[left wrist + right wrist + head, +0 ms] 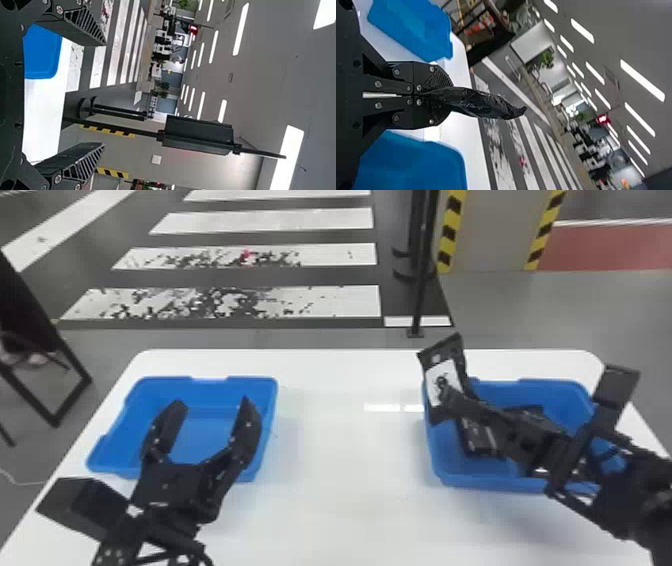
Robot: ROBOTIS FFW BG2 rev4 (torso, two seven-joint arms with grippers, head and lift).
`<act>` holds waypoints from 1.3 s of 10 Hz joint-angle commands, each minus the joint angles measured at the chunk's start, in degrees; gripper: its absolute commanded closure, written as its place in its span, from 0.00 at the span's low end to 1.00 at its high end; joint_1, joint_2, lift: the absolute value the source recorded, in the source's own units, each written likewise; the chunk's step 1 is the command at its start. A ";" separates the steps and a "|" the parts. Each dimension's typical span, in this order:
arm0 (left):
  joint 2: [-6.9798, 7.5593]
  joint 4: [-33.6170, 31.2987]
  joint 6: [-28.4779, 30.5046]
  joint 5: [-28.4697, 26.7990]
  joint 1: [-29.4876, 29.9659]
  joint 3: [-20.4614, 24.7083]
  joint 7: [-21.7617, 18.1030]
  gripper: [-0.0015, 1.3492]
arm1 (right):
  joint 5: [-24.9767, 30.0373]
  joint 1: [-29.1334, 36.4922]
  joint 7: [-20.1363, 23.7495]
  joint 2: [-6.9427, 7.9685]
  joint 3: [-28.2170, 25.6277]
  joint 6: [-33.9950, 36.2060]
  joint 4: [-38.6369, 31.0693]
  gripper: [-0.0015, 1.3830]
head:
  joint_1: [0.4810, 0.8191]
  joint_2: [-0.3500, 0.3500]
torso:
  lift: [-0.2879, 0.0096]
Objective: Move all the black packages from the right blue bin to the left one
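Black package [442, 375] clenched in right jaws [446, 396], jutting past their tips. Other packages [479, 439] beneath them in right blue bin [480, 481], count unclear; transfer probably early. Left jaws [212, 404] spread wide above left blue bin [200, 440].

Plain blue: left bin [204, 435] at 8 o'clock, right bin [480, 480] at 4. White desk [350, 470]. Black package [450, 347] with a white patch, 3 o'clock. Grey pillar [495, 230], 1 o'clock, edged in slanted yellow-and-black bands. White-striped dark floor [280, 237], 11 o'clock.
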 commanded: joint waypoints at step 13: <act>1.62 0.00 24.37 39.10 -7.86 -4.54 -13.36 0.14 | -18.86 -15.02 20.87 -4.69 21.46 2.09 13.66 0.82 | 0.63 0.80 | 0.50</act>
